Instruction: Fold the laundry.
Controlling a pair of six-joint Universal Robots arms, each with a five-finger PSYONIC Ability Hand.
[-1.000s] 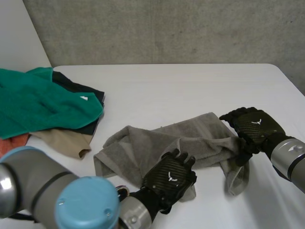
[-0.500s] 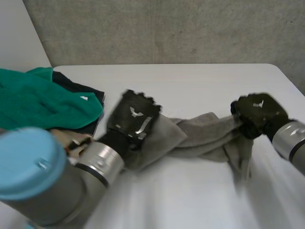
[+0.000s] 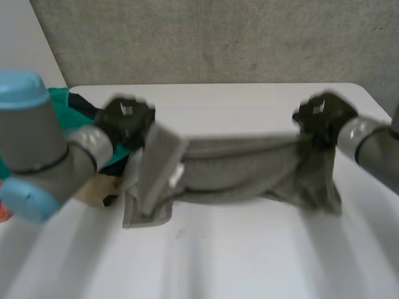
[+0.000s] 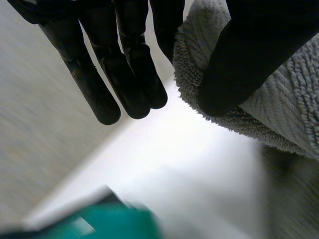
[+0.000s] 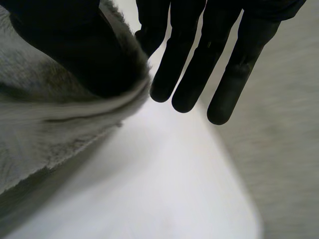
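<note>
Item: my left hand (image 4: pixel 124 69), fingers straight and close together, thumb set against them with the edge of the grey towel (image 3: pixel 237 165) pinched between thumb and fingers; the looped terry pile bulges out past the thumb. In the head view this hand is raised above the counter (image 3: pixel 249 255) at the towel's left end. Item: my right hand (image 5: pixel 192 64), same posture, fingers straight and side by side, thumb clamped over the towel's hem, the nap showing as a pale fuzzy rim round the thumb. It is raised at the towel's right end, level with the left hand and well apart from it. Item: the grey towel itself, one piece, plain, thick pile, stretched lengthwise between the two hands. Its upper edge runs nearly straight from hand to hand; the body below hangs in a shallow sag with long horizontal creases. At the left end a doubled flap hangs tilted under my hand, a small pale label showing on it, and its lowest corner lies on the counter. At the right end a loose tail hangs below my hand; whether it touches the counter I cannot tell. Item: the counter, white. Item: a green cloth (image 4: pixel 112 224), on the counter beyond my left hand's fingertips, apart from the towel. Item: a grey wall (image 3: pixel 218 37) behind the counter.
</note>
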